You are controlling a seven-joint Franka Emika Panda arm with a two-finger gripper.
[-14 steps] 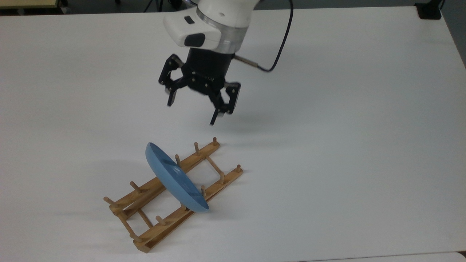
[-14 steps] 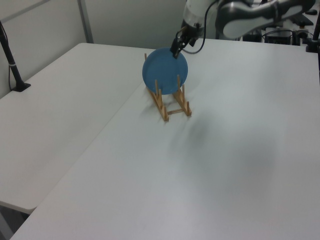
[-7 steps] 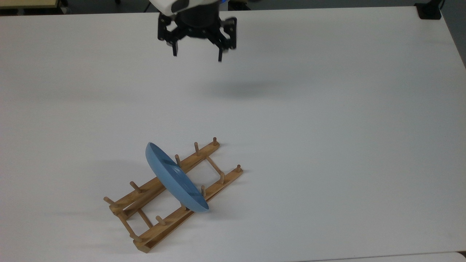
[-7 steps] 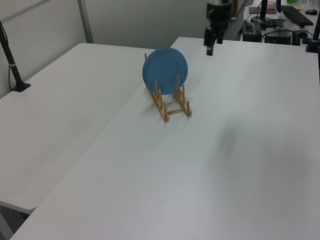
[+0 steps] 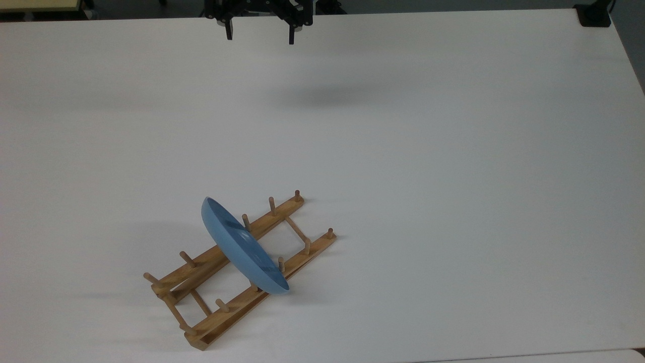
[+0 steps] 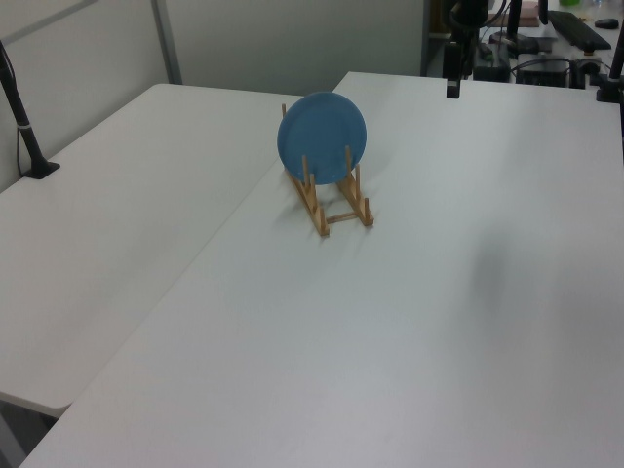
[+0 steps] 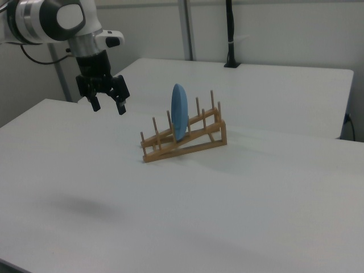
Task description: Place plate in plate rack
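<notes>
Since a second ago my gripper (image 7: 108, 106) has lifted far from the plate rack (image 5: 237, 272), fingers spread, empty; plate (image 5: 242, 249) stands upright between pegs on the white table (image 5: 453, 176).

You see a smooth, glossy round blue plate (image 5: 245, 248), a light-brown plate rack of bare matt wood (image 5: 237, 269), a smooth matt white table (image 5: 453, 176), and a black hard-plastic-looking gripper (image 7: 107, 105).
</notes>
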